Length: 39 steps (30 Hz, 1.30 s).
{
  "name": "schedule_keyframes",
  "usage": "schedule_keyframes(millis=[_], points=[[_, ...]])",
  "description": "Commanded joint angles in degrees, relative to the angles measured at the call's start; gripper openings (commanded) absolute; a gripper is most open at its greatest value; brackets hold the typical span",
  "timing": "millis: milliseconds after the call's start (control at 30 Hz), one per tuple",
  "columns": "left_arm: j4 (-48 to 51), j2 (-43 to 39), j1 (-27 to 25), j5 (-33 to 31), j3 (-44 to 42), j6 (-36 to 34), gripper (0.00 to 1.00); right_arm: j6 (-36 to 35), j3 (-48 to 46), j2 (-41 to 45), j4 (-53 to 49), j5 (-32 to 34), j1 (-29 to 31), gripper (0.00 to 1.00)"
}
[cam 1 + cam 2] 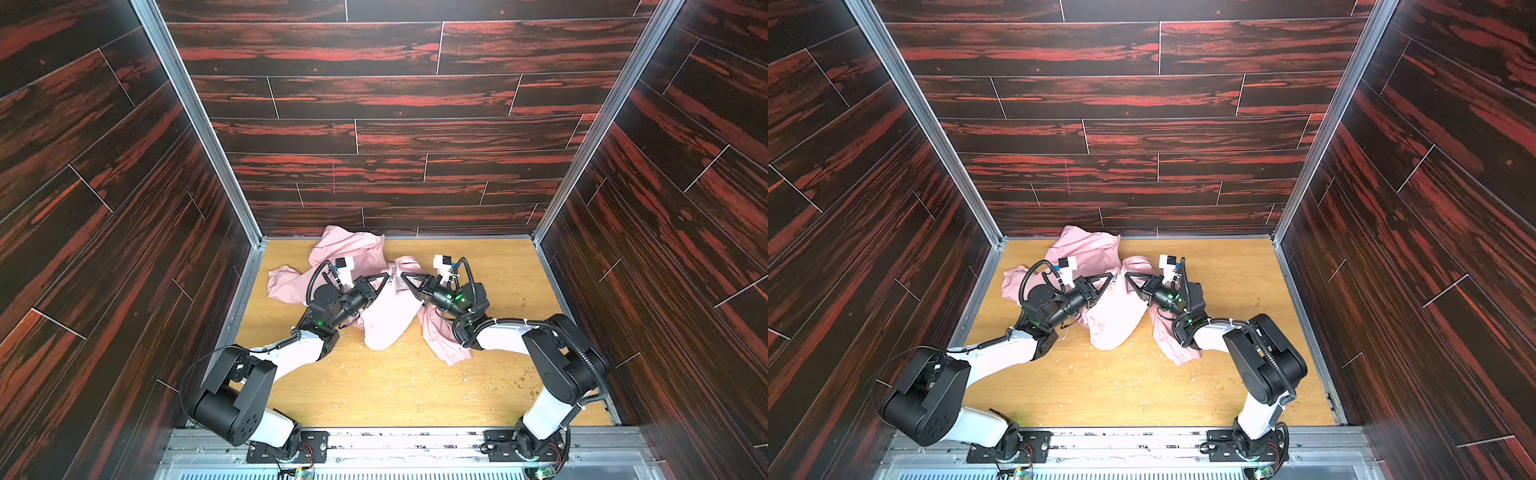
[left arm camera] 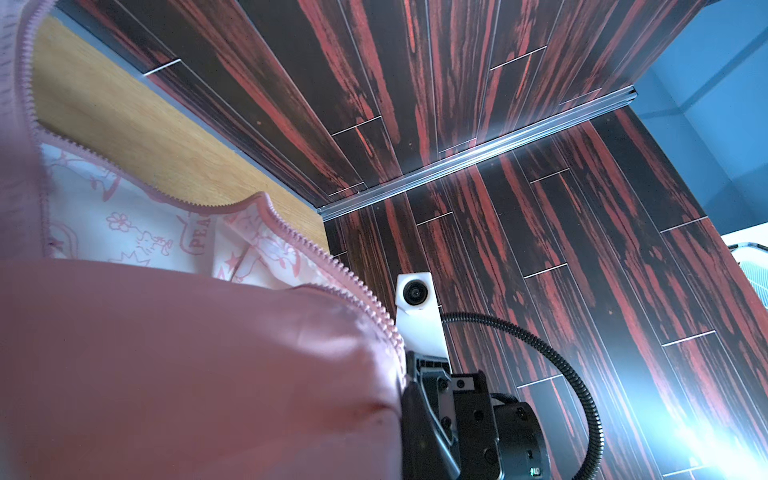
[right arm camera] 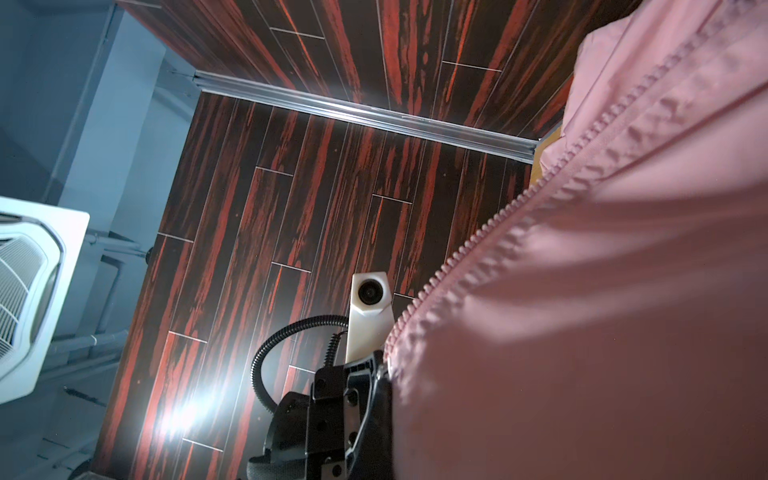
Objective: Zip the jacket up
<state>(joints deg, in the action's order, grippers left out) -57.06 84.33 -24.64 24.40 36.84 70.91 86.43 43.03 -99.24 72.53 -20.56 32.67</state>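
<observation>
Sprawling crumpled toward the back of the table (image 1: 374, 395), the jacket (image 1: 386, 320) looks light, limp and slippery, and is best held at its stiffer zipper edges. The left gripper (image 1: 387, 276) and right gripper (image 1: 402, 276) each pinch it there, fingers pressed together. Only the wrist views show the zipper teeth (image 3: 465, 249) and printed lining (image 2: 124, 224).
</observation>
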Motion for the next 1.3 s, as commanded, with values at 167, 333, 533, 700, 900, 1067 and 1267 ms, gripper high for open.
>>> schedule_keyframes(millis=[167, 333, 533, 700, 900, 1067, 1267], points=[[19.7, -3.0, 0.2, -8.7, -3.0, -10.9, 0.00, 6.5, -10.2, 7.2, -9.1, 6.1, -1.4, 0.00], [27.3, -3.5, 0.2, -15.8, -7.9, -13.4, 0.00, 3.1, -9.8, 13.8, -21.4, 4.1, -3.6, 0.00], [41.1, -9.1, 0.8, -26.7, -11.3, -15.2, 0.00, 2.5, -9.4, 16.7, -28.0, 1.3, -5.9, 0.00], [54.2, -14.8, 2.2, -36.3, -12.1, -16.2, 0.00, 4.1, -8.8, 17.7, -28.7, -2.8, -8.1, 0.00], [63.2, -18.7, 4.7, -42.8, -12.2, -17.7, 0.00, 3.4, -5.6, 20.9, -35.3, -6.6, -10.1, 0.00], [66.8, -19.5, 7.0, -44.6, -10.7, -19.2, 0.00, 4.7, -3.9, 22.3, -39.3, -11.6, -12.7, 0.00], [69.0, -20.0, 9.9, -45.2, -9.9, -20.8, 0.00, 6.5, -3.7, 23.3, -40.7, -18.5, -16.6, 0.00]])
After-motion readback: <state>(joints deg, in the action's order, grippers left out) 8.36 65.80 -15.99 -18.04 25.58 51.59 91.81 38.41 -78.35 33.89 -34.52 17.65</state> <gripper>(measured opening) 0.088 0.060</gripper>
